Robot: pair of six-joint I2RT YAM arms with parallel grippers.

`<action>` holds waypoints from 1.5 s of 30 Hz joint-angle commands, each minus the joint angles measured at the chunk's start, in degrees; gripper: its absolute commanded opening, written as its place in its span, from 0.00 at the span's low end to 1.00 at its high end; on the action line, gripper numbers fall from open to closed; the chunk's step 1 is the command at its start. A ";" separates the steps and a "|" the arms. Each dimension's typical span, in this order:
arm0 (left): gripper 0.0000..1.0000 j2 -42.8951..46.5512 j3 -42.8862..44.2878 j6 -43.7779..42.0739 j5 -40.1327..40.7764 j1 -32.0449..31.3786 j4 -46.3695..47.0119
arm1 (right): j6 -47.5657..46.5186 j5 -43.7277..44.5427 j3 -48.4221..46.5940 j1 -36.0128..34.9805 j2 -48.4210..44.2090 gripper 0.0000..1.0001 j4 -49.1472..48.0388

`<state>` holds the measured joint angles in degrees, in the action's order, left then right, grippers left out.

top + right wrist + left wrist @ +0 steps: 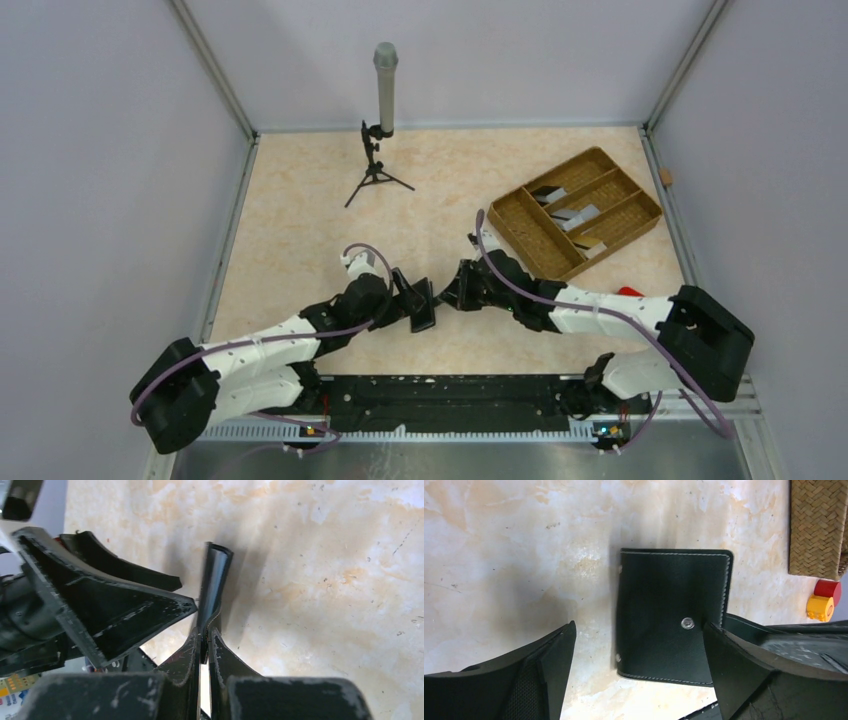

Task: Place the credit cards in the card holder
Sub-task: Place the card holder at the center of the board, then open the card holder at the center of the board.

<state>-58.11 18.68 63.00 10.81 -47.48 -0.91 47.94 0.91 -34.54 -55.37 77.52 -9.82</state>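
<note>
right gripper point(206, 635) clamped on card holder point(669, 615) edge; left gripper point(639, 630) gaping beside it. thin pinch, holder could twist, drop.

Both arms stretch low from their near bases toward the centre, the left arm angling right and the right arm angling left, wrists almost meeting. The left gripper point(418, 300) has its fingers point(549, 665) spread wide. The right gripper point(205, 639) is pinched tight on the card holder point(216, 575) edge.
</note>
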 commanded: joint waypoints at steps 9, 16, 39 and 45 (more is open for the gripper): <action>0.99 -3.23 6.47 -6.05 -3.68 -0.15 1.28 | -3.75 0.78 -2.05 -0.44 -5.12 0.00 3.54; 0.99 -5.80 8.35 -8.75 -6.14 -0.16 2.75 | -3.63 0.44 -1.74 -0.45 -5.17 0.00 3.11; 0.97 -11.09 16.39 -15.25 4.66 -0.20 -16.43 | -3.98 4.92 -1.45 -0.45 -8.62 0.00 7.79; 0.98 -8.85 15.16 -16.03 4.80 -0.15 -15.92 | -3.98 5.51 -1.32 -0.44 -7.98 0.00 8.25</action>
<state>-69.04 33.67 48.66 13.32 -47.64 -15.53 44.75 4.86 -34.63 -55.37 70.74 -1.26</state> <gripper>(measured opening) 0.983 0.022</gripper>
